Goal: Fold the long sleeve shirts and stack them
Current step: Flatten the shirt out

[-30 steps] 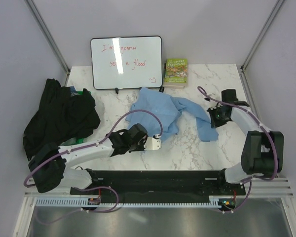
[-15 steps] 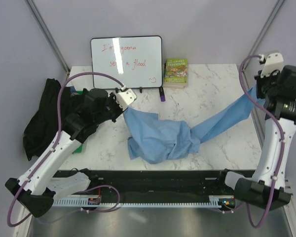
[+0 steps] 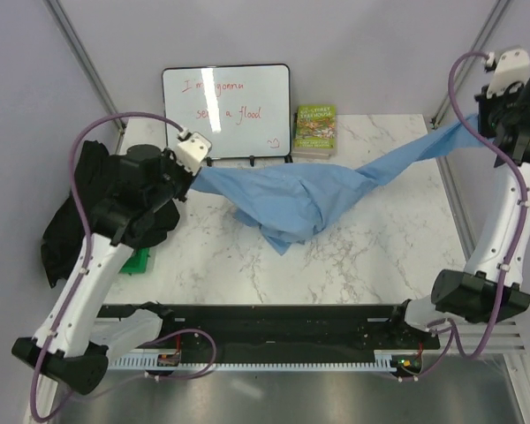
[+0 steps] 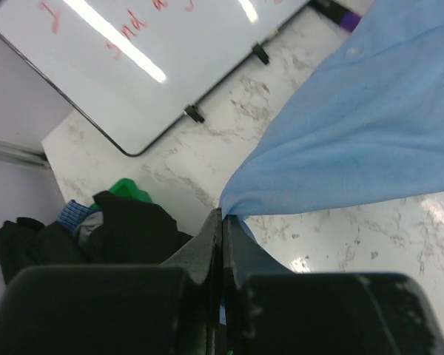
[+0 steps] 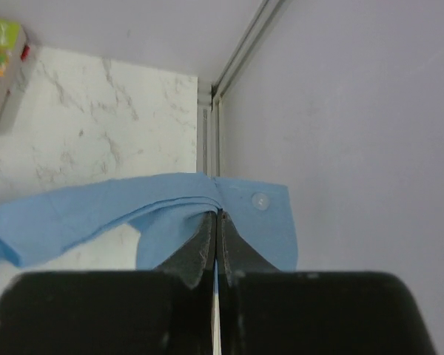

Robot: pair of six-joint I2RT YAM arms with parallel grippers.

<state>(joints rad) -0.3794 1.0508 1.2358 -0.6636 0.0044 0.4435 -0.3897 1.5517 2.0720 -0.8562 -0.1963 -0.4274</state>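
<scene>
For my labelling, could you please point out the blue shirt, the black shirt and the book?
blue shirt [image 3: 305, 199]: top view, sagging middle.
black shirt [image 3: 58, 240]: top view, heap's near part.
book [image 3: 314, 130]: top view, front cover.

Left arm [image 3: 87, 281] climbs from its base at the near edge and leans inward, its wrist held high over the left side. Right arm [image 3: 503, 231] stands almost upright from its base, upper link angled back toward the far right corner, wrist high. The left pincer [image 4: 222, 216] is pressed closed, its fingers meeting on a pinch of the light blue shirt [image 3: 291, 199]. The right pincer [image 5: 216, 216] is clamped just as tight on the garment's opposite end.
</scene>
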